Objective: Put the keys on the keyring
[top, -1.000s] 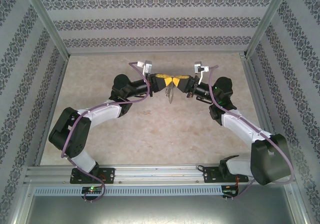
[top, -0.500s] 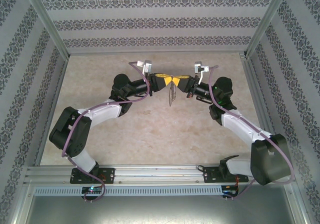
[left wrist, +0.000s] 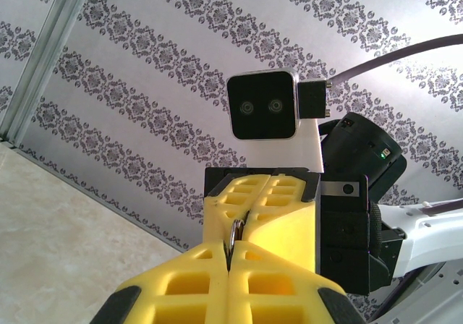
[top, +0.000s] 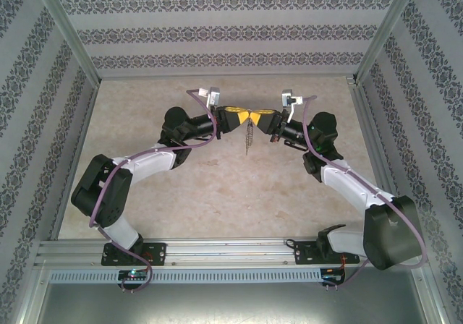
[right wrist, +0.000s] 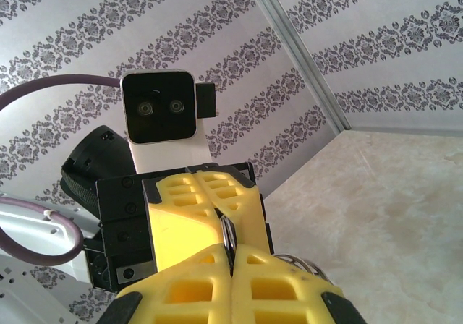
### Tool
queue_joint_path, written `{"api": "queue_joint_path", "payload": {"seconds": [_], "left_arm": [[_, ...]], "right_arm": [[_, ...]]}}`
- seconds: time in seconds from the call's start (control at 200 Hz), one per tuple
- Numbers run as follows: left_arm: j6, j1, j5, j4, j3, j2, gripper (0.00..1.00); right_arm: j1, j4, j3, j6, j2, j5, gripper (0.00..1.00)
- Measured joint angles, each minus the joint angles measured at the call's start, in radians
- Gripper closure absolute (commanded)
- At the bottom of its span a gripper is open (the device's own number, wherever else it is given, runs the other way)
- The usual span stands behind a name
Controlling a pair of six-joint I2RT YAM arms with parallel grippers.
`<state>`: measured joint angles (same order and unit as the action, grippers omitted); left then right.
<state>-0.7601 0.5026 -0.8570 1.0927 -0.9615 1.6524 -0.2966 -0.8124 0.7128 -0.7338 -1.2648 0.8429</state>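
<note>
Beige tabletop (top: 217, 186), keyring (top: 249, 137) between yellow fingers (top: 235, 112)

Tabletop (top: 217, 186): beige stone-look sheet, smooth, low sheen. Walls (top: 217, 35): patterned, paper-like covering, matt. Frame posts (top: 67, 31) and front rail (top: 217, 250): bare aluminium, brushed, dull shine. Left gripper (top: 243, 113) and right gripper (top: 257, 113): yellow plastic fingers, matt, moulded with open pockets; black matt plastic bodies behind. Keyring (top: 248, 137): dark grey metal, glinting in the wrist views. Arm shells (top: 347, 186): white plastic, glossy. Cable (right wrist: 72, 80): purple, smooth sheath. Wrist camera (left wrist: 262, 107): glossy black face, white casing.
</note>
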Motion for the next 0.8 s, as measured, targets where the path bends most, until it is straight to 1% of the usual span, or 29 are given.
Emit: {"api": "queue_joint_path", "payload": {"seconds": [0.03,0.1,0.17,0.205,0.265,0.35,0.51,0.675,0.799], "left_arm": [[0.0,0.0,0.0,0.0,0.0,0.0,0.99],[0.003,0.0,0.0,0.0,0.0,0.0,0.79],[0.013,-0.001,0.002,-0.005,0.0,0.0,0.64],[0.019,-0.001,0.005,-0.01,0.0,-0.002,0.58],[0.033,-0.008,0.005,-0.024,0.0,-0.01,0.52],[0.063,-0.025,0.003,-0.068,0.0,-0.042,0.47],[0.132,-0.072,-0.007,-0.186,-0.004,-0.122,0.42],[0.267,-0.085,-0.029,-0.417,-0.06,-0.16,0.38],[0.395,-0.085,-0.034,-0.623,-0.116,-0.167,0.35]], "right_arm": [[0.0,0.0,-0.001,0.0,0.0,0.0,1.0],[0.0,0.0,-0.001,0.005,0.0,0.0,1.0],[0.0,0.012,-0.001,0.011,0.004,-0.002,1.0],[0.006,0.023,-0.001,0.017,0.006,-0.005,1.0],[0.014,0.042,-0.001,0.033,0.01,-0.008,1.0],[0.027,0.093,-0.001,0.072,0.017,-0.008,1.0],[0.031,0.26,0.025,0.192,0.023,-0.008,1.0],[0.031,0.463,0.096,0.356,0.023,-0.009,1.0],[0.011,0.641,0.167,0.516,0.023,-0.045,1.0]]}}
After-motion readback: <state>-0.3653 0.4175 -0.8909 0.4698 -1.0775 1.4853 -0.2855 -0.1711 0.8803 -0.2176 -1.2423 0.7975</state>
